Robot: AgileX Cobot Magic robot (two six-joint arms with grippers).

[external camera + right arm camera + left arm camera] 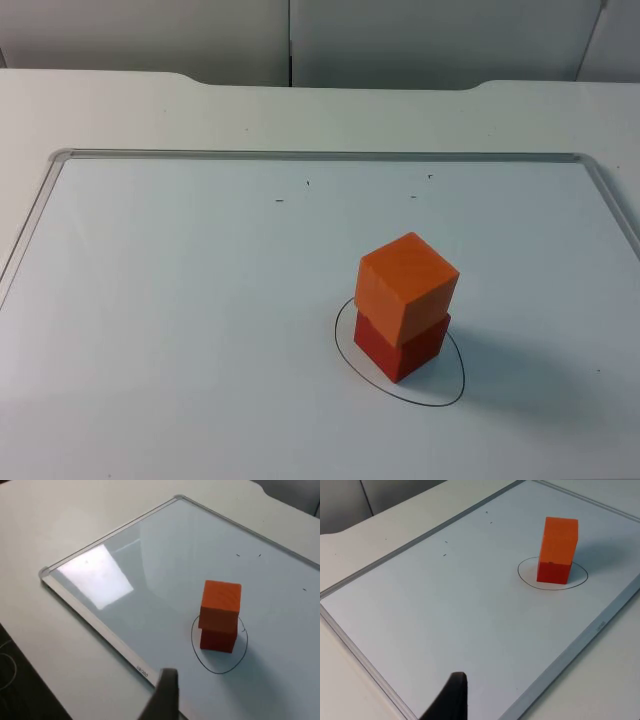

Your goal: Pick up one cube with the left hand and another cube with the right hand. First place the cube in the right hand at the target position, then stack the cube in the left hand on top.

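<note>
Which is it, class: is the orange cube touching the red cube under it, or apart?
Touching. In the left wrist view the orange cube sits directly on the red cube with no gap at the seam; the top view agrees.

Not much robot to look at: just a black, smooth, tapered left fingertip (pixel 451 700) and a matching dark right fingertip (pixel 165 697).

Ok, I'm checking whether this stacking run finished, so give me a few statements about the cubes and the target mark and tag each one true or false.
1. The orange cube sits on top of the red cube. True.
2. The red cube stands outside the drawn circle. False: it stands inside it.
3. The stack stands on the whiteboard. True.
4. The orange cube lies flat on the board beside the red one. False: it rests on the red cube, slightly turned against it.
</note>
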